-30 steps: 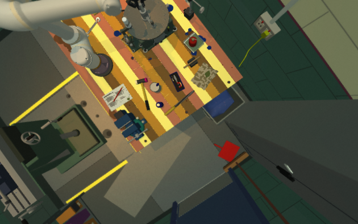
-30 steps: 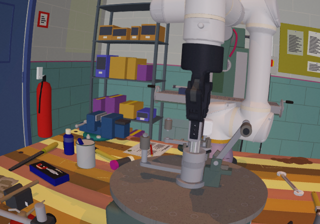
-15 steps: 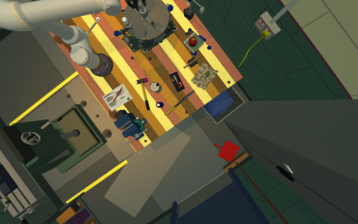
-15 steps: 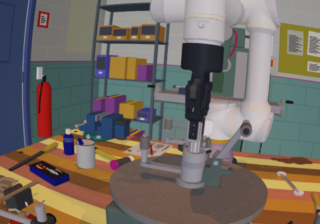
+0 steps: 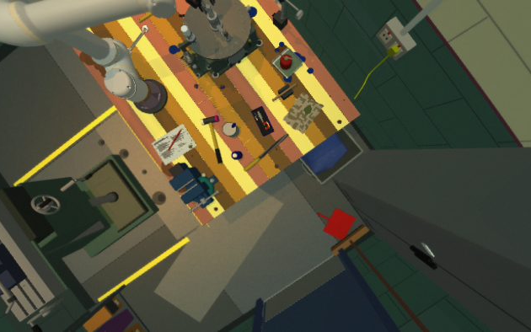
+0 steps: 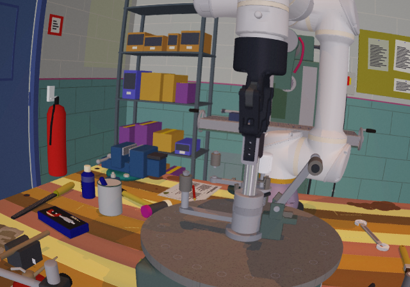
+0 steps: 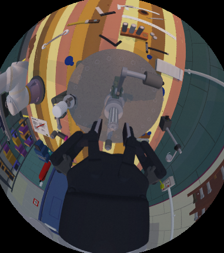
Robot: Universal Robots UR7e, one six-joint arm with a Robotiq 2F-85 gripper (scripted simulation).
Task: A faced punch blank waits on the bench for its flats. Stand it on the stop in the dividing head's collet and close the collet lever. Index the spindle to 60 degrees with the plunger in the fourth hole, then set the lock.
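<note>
The punch blank (image 6: 250, 178) is a shiny steel cylinder standing upright in the collet (image 6: 246, 213) at the centre of the dividing head's round plate (image 6: 241, 244). My gripper (image 7: 111, 129) hangs straight above it, open around the blank's upper part and holding nothing. The collet lever (image 6: 298, 178) slants up to the right, ending in a dark round knob. A crank arm with an upright plunger handle (image 6: 184, 186) reaches out to the left over the plate. The blank's foot is hidden inside the collet.
The striped workbench (image 5: 223, 105) carries a blue vise (image 6: 137, 160), a grey cup (image 6: 110, 196), a blue bottle (image 6: 88, 181), a file (image 6: 43, 199) and a wrench (image 6: 371, 234). My white arm stands behind the plate. A shelf rack (image 6: 165, 88) stands behind.
</note>
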